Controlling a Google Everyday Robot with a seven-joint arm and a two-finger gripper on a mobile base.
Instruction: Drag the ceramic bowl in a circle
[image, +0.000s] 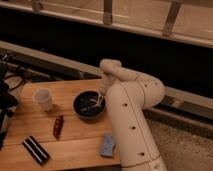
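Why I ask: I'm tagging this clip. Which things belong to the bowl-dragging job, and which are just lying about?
Job: ceramic bowl; claw, down inside the bowl near its right rim as seen in the view.
Lying about: white cup; small reddish item; black striped block; blue pad.

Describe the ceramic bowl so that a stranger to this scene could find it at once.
On the wooden table, look beside the white robot arm. The ceramic bowl sits there, the gripper at its right side; it is round, shallow and glossy dark, wider than the pale cup nearby.
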